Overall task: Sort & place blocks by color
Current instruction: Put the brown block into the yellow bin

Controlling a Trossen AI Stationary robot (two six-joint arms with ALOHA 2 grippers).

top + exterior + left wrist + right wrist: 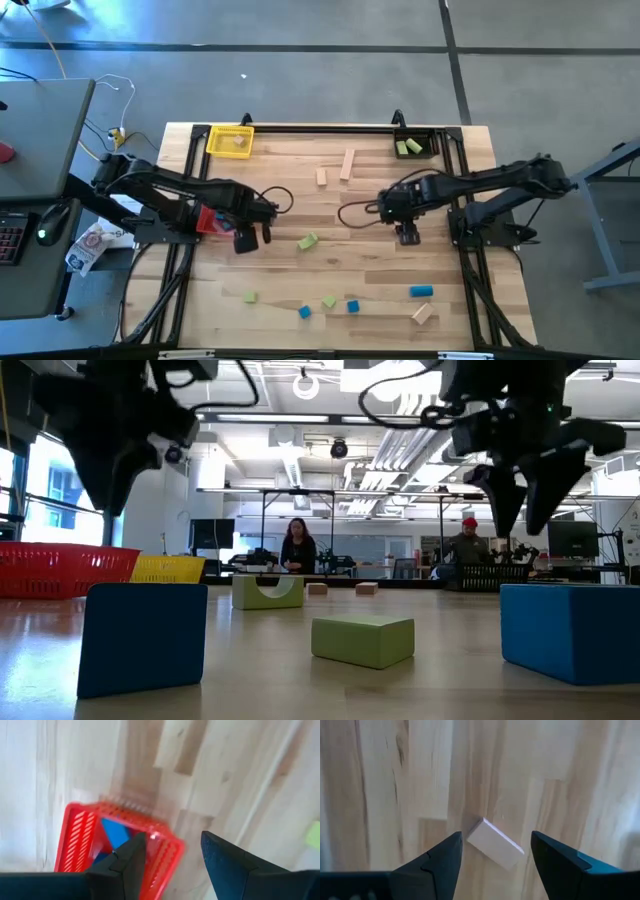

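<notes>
My left gripper (246, 240) (173, 836) is open and hangs over the table just right of the red bin (209, 221) (82, 837), which holds a blue block (114, 834). My right gripper (408, 236) (496, 836) is open, held above a tan block (495, 844) that lies flat on the table in line with the gap between its fingers. Other blocks lie loose: a green one (307, 241) mid-table, green (250, 297) (329, 301), blue (304, 312) (352, 306) (421, 291) and tan (422, 313) ones near the near edge, and two tan ones (321, 177) (347, 163) farther back.
A yellow bin (230, 140) with a tan block sits at the far left corner, and a black bin (415, 147) with green blocks at the far right. Cables loop over the table's middle (355, 212). People sit in the room beyond the table (298, 547).
</notes>
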